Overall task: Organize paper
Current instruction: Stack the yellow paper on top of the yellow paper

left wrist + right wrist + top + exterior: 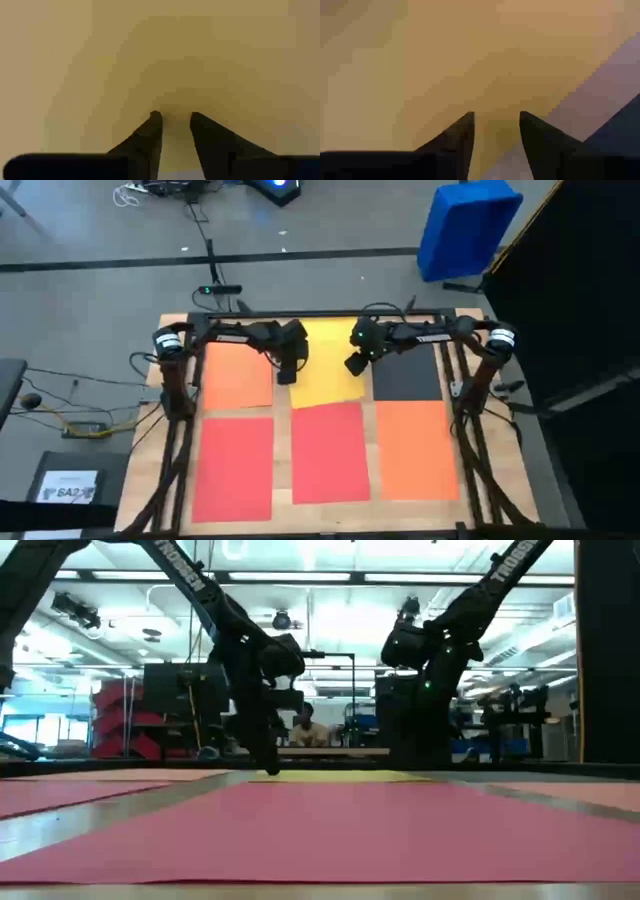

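Six sheets of paper lie flat on the wooden table. At the back are an orange sheet (237, 375), a yellow sheet (325, 385) and a black sheet (408, 375). Nearer the front are two red sheets (233, 470) (330, 452) and another orange sheet (415, 448). My left gripper (287, 377) (175, 116) points steeply down over the yellow sheet's left edge, open, with nothing between its fingers. My right gripper (353, 366) (496, 116) is open over the yellow sheet's right part, close to the black sheet (625, 125). My left gripper comes at the yellow sheet (200, 60) from above, slanting. In the low view its fingertips (270, 770) reach down to the sheet's level. I cannot tell whether they touch it. My right gripper stands low over the yellow sheet (445, 60); I cannot tell whether it touches.
A blue bin (465, 225) stands on the floor beyond the table's far right corner. A dark box with a white label (68, 485) sits left of the table. The arms' bases and cables run along the table's far edge and sides.
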